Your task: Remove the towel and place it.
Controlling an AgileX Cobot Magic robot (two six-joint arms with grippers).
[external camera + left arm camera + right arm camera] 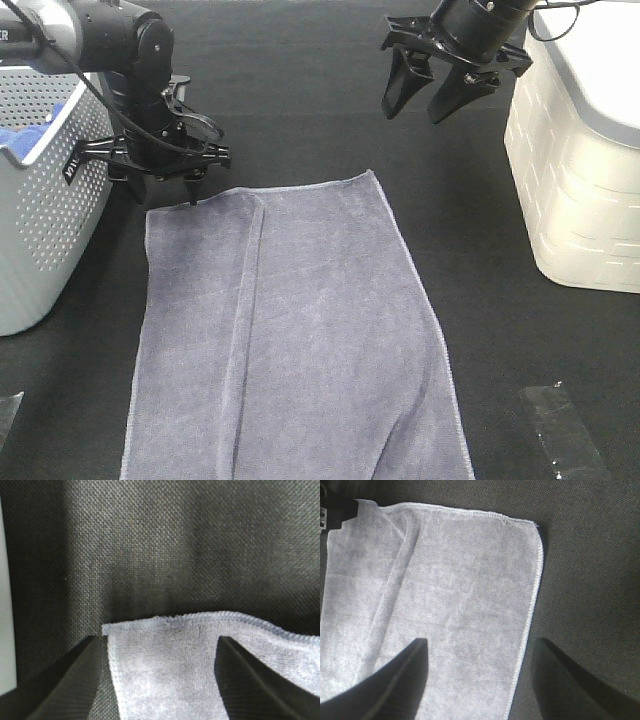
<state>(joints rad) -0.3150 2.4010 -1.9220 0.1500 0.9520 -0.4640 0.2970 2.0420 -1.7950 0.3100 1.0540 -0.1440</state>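
Note:
The slate-grey towel (300,340) lies spread flat on the black table, with a long fold running down its left side. My left gripper (165,190) hangs low over the towel's far-left corner. In the left wrist view its fingers (65,690) stand wide apart, and the corner of the towel (175,670) lies flat between them, so the left gripper (157,640) is open. My right gripper (430,95) is raised above the table beyond the towel's far-right corner, open and empty. The right wrist view shows the right gripper (480,645) looking down on the towel (445,580).
A grey perforated basket (40,200) stands at the left edge with a bright blue cloth (25,135) inside. A white bin (580,170) stands at the right. A strip of clear tape (560,430) lies on the table at the near right.

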